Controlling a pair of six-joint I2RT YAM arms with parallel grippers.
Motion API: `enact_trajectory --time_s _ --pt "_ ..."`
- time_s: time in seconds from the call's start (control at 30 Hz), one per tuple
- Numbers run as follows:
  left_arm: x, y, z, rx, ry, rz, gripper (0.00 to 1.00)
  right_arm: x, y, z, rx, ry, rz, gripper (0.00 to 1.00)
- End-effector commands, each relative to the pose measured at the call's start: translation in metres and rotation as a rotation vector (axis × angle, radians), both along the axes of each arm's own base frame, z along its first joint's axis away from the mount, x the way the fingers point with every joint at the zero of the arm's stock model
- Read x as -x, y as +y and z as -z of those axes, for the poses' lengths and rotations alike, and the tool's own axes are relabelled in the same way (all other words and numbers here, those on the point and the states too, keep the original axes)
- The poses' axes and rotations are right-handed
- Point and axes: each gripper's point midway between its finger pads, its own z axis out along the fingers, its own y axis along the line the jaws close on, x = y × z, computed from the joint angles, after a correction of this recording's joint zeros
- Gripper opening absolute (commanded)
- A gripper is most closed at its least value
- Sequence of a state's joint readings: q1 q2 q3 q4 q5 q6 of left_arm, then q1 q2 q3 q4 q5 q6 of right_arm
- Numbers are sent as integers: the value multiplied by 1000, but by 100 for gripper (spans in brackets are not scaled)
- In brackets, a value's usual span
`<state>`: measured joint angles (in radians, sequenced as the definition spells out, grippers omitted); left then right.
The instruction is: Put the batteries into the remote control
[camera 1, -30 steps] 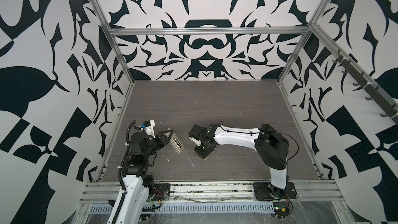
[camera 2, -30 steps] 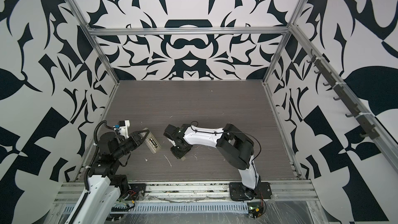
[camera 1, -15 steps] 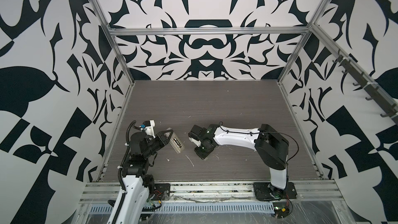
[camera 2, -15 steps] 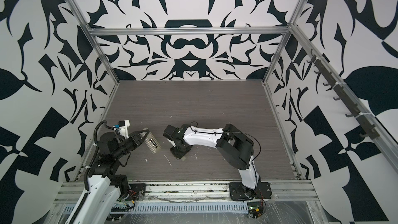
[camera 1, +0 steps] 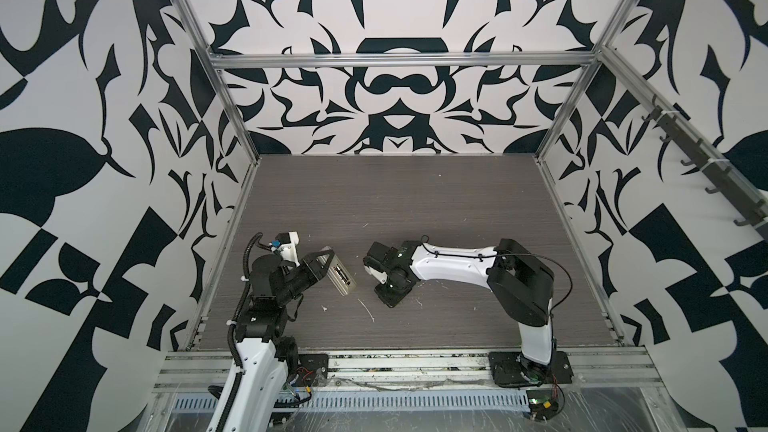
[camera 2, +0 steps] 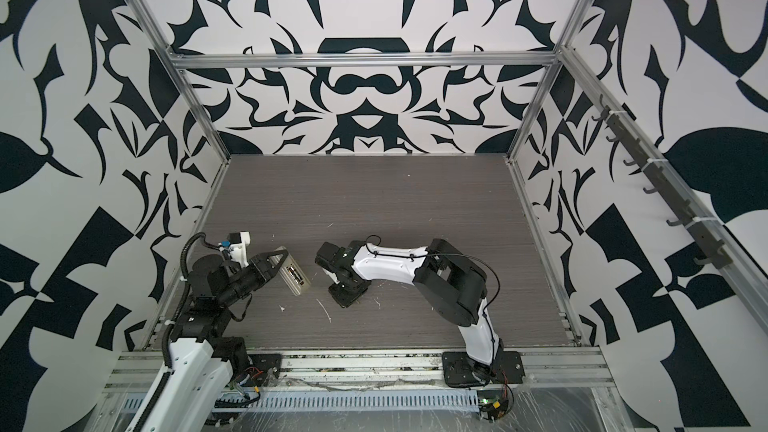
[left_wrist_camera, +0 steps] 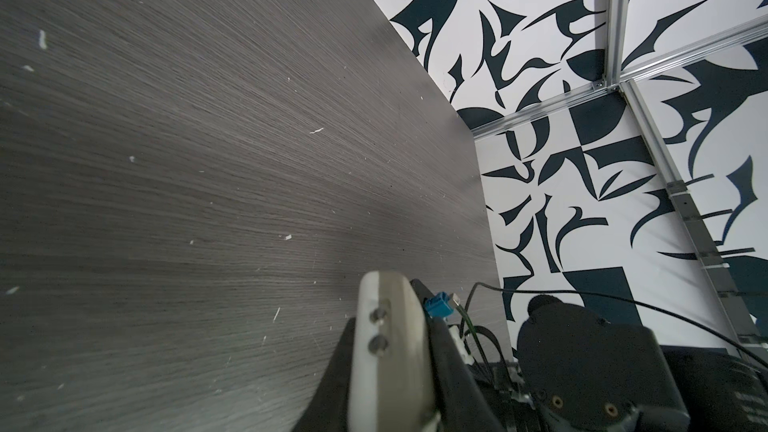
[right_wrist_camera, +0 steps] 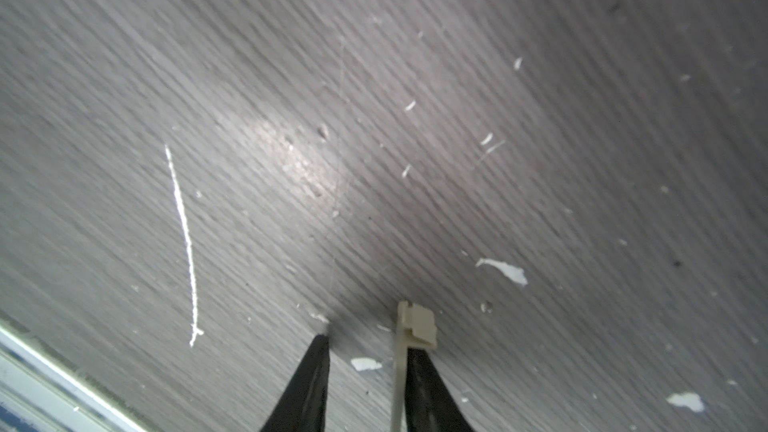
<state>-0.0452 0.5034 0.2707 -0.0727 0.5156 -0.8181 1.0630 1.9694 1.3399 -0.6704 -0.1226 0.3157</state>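
Note:
My left gripper (camera 1: 326,263) (camera 2: 277,261) is shut on one end of the white remote control (camera 1: 341,278) (camera 2: 294,276) and holds it tilted above the table at the front left. The remote's back faces up, and the dark batteries (camera 1: 341,273) (camera 2: 296,273) lie in its recess. In the left wrist view the remote (left_wrist_camera: 390,351) shows edge-on between the black fingers. My right gripper (camera 1: 390,297) (camera 2: 345,297) (right_wrist_camera: 368,342) points down at the table near the middle, its fingers apart. A small beige cover piece (right_wrist_camera: 417,326) stands edge-on against one finger.
White chips and a long pale scratch (right_wrist_camera: 183,243) mark the grey wood-grain table (camera 1: 415,209). An aluminium rail (camera 1: 374,371) runs along the front edge. Patterned walls with metal posts enclose the other three sides.

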Motion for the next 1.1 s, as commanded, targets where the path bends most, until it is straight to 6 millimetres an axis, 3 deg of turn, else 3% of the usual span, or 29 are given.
enact_trajectory --time_s 0.0,0.57,1.07 --pt "-2 1 -9 -3 -28 -1 0 1 4 -2 -13 -3 -5 33" --pt "-1 0 -9 0 -24 3 0 -1 1 -8 -25 -19 -12 6" --pt "-2 -2 -9 8 -19 16 0 6 8 -14 -115 20 -44 7"
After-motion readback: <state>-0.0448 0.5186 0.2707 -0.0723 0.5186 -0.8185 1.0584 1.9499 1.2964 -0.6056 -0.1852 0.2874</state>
